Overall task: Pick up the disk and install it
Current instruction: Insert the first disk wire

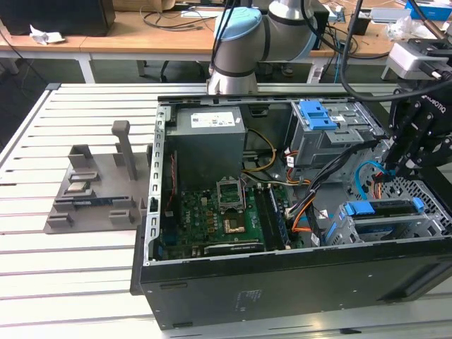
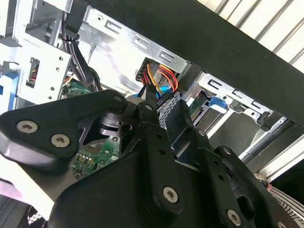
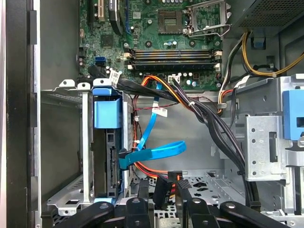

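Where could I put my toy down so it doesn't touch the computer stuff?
The slatted table is bare in front of the grey fixture and beside the computer case. Inside the case it's crowded with cables.

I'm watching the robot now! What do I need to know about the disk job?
Gripper: hangs inside the open computer case, beside the drive cage. It is about half open.
Disk: sits in that cage at the exterior view's right, with its blue rails on.
Done: the disk looks slotted in.
Left: a blue cable lies beside the disk. Whether it is plugged in cannot be seen.
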You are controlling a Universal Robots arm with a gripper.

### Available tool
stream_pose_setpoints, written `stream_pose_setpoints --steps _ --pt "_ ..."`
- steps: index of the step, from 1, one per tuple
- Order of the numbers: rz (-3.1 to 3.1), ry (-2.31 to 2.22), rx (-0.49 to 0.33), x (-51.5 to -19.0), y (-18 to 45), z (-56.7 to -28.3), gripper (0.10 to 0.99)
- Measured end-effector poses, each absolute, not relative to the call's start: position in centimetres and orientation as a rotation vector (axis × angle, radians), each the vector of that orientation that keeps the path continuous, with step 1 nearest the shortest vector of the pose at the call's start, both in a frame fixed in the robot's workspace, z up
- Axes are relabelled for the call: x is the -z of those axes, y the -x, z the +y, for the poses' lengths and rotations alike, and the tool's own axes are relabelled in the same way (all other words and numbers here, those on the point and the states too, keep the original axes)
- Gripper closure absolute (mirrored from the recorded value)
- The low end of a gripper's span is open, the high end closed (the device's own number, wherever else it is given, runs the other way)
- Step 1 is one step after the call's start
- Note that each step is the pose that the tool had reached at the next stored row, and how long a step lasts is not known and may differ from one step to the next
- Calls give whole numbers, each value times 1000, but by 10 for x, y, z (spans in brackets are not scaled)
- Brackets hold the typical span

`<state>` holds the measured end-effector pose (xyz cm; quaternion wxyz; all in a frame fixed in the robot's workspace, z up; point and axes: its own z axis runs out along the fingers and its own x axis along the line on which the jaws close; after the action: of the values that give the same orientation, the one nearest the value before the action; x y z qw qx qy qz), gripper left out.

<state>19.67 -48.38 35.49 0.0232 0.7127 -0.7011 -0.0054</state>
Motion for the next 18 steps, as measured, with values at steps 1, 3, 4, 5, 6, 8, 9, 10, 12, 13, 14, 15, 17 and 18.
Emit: stream_pose_setpoints --steps 1,3,4,5,6,8,9,10,12,13,14,15,17,18 --pt "-2171 -2207 17 -355 -197 -484 725" --pt "-2171 -2207 17 -355 -197 -484 808" --pt "-2171 -2207 17 -355 -197 -484 871" --pt "-2171 -2207 17 -354 -197 -484 871" --pt "-2171 -2207 17 -354 -197 -484 918" --pt "-2171 -2207 17 -354 -197 -484 918" --pt "-2171 -2207 17 -354 -197 -484 918" --pt "-2171 -2207 17 -354 -197 -484 918" --pt "-2171 -2207 17 -354 -197 -486 918" --pt "-2170 -2207 16 -354 -196 -488 918" --pt "-2170 -2207 16 -354 -196 -491 918" --pt "-2169 -2207 16 -354 -194 -497 918" --pt "-2168 -2208 16 -354 -194 -504 918" --pt "-2168 -2209 16 -354 -193 -508 918"
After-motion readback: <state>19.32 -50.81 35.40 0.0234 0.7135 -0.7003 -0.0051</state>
